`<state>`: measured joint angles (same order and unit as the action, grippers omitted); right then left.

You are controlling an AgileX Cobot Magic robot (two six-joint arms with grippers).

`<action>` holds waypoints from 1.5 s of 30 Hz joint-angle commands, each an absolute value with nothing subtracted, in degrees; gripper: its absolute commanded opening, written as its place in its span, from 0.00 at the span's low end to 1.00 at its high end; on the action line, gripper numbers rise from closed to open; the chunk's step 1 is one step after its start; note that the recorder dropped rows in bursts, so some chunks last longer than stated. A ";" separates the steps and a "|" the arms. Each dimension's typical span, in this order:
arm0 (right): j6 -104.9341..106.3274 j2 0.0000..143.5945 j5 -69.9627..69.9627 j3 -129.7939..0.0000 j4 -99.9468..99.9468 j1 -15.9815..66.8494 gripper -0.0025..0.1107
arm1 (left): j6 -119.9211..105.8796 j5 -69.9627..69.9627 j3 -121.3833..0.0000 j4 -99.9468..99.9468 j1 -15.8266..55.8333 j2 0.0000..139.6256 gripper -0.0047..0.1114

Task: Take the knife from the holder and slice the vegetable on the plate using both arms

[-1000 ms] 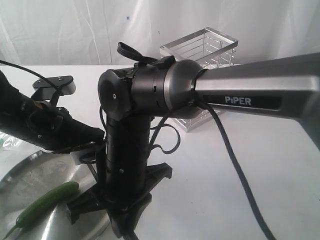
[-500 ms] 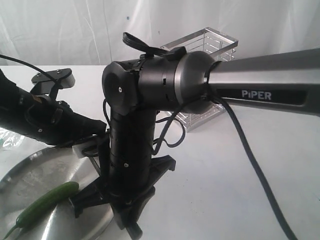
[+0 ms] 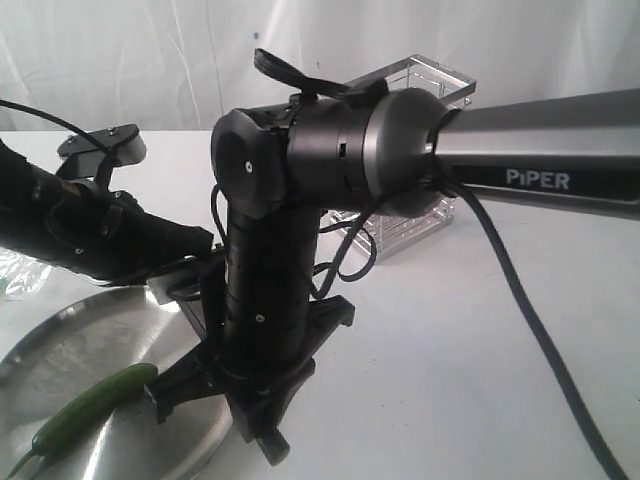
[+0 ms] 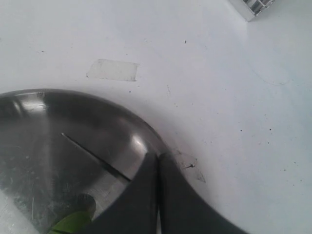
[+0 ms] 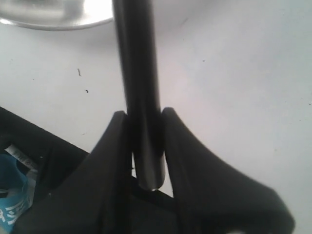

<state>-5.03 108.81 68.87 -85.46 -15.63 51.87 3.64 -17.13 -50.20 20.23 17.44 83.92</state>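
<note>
One vegetable on the plate

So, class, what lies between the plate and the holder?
Bare white table, seen in the left wrist view between the plate and the holder corner; in the exterior view the right arm hides that stretch.

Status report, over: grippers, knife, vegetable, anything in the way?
Right gripper shut on knife handle. Left gripper shut, empty, at plate rim. Vegetable uncut on plate. No obstruction seen.

White "PIPER" on black strip along R arm, ext. view.
</note>
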 commanded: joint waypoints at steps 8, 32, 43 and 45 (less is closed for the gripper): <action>3.46 100.55 62.87 -88.54 -20.87 51.97 0.02 | 8.83 -18.57 -51.50 17.57 16.70 86.82 0.04; -13.15 97.77 47.61 -76.75 -6.98 55.59 0.02 | 10.41 -24.10 -55.42 11.87 4.06 84.62 0.04; -26.72 99.82 31.52 -67.26 1.13 62.23 0.02 | 10.03 -25.13 -55.42 11.77 4.06 83.54 0.04; -27.64 100.27 30.22 -66.42 1.24 62.47 0.02 | 9.00 -25.35 -55.42 11.77 4.06 83.54 0.04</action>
